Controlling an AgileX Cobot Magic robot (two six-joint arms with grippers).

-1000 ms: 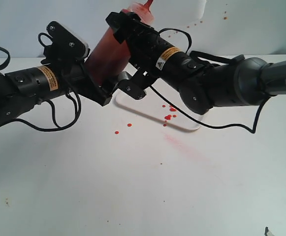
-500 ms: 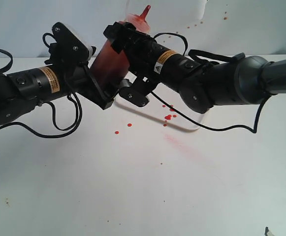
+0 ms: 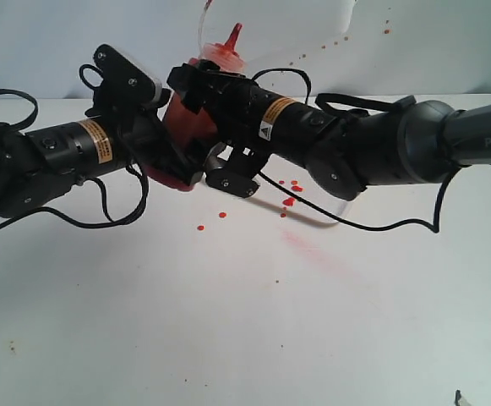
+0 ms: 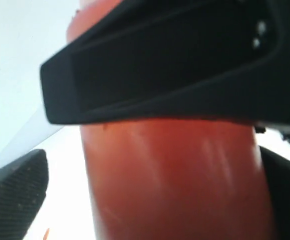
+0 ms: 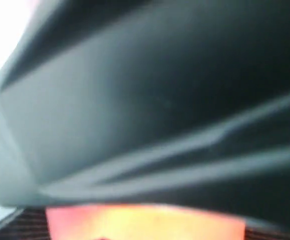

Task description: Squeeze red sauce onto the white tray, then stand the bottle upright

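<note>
While the bottle (image 3: 190, 123) hangs between the two arms in the exterior view, its nozzle (image 3: 232, 38) points up and slightly rightward, so its long axis is near vertical but not quite. Its base is low on the left, over the bare counter (image 3: 228, 321) and just short of the white tray (image 3: 330, 216); I cannot tell whether it touches down. The right gripper (image 3: 211, 127) is clamped across the upper body, one finger above and one below. The left gripper (image 3: 173, 161) straddles the lower body from the other side. Small drops of red sauce (image 3: 289, 201) lie on the tray, and two stray drops (image 3: 200, 227) lie on the counter.

In the left wrist view the bottle (image 4: 169, 175) fills the frame, with a black finger of the other arm crossing it. The left gripper's textured pad (image 4: 15, 192) stands off the wall with a bright gap between, so this gripper reads as released.

The right wrist view is a dark blur. Only a sliver of the bottle (image 5: 145, 222) shows, pressed close, and it proves no grip by itself.

Squeezing looks done. Standing the bottle means bringing its base under the nozzle and down flat. The right arm bears it, while the left arm, nearer the base, could steady it.
</note>
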